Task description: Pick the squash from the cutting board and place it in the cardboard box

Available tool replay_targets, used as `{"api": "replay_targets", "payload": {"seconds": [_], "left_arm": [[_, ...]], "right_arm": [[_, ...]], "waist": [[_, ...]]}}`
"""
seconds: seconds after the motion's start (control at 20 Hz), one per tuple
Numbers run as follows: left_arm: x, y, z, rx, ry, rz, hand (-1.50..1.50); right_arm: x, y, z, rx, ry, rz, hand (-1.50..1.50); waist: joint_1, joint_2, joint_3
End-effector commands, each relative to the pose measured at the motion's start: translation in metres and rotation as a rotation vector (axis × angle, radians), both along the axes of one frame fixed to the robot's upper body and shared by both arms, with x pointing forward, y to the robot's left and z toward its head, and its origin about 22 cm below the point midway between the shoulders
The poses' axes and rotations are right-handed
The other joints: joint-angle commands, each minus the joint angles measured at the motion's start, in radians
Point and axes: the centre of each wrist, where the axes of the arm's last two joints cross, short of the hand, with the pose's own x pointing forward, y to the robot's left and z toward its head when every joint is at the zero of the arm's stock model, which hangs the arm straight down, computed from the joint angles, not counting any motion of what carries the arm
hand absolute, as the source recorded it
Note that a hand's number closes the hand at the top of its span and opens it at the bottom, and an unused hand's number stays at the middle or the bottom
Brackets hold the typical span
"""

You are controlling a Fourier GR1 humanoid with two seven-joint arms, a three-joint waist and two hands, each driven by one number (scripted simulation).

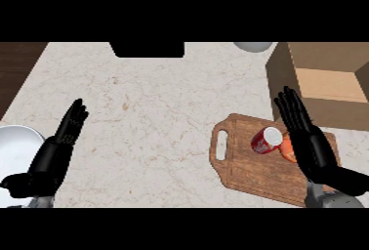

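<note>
On the cutting board (249, 168), the squash (287, 149) appears only as an orange sliver, mostly hidden behind the right hand (310, 141), whose straight fingers lie pressed together above it. A red can (267, 140) lies just left of the squash. Well left of the board, the left hand (61, 141) rests open, fingers straight. Beyond the board stands the cardboard box (328, 83), cut off at the edge.
</note>
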Motion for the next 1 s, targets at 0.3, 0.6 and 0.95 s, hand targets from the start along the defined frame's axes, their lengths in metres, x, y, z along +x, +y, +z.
{"api": "replay_targets", "payload": {"seconds": [0.3, 0.6, 0.95], "left_arm": [[0.017, 0.016, 0.027, 0.171, -0.069, -0.120, 0.00], [0.041, 0.004, 0.033, 0.165, -0.075, -0.209, 0.00], [0.045, -0.011, 0.030, 0.149, -0.059, -0.243, 0.00]], "right_arm": [[-0.016, -0.154, 0.099, -0.595, -0.048, -0.418, -1.50], [-0.051, -0.205, 0.072, -0.619, -0.104, -0.413, -1.50], [-0.050, -0.205, 0.101, -0.914, -0.130, -0.272, -1.50]], "waist": [[-0.094, 0.005, -0.007], [-0.025, 0.007, 0.004], [-0.011, 0.005, 0.003]]}}
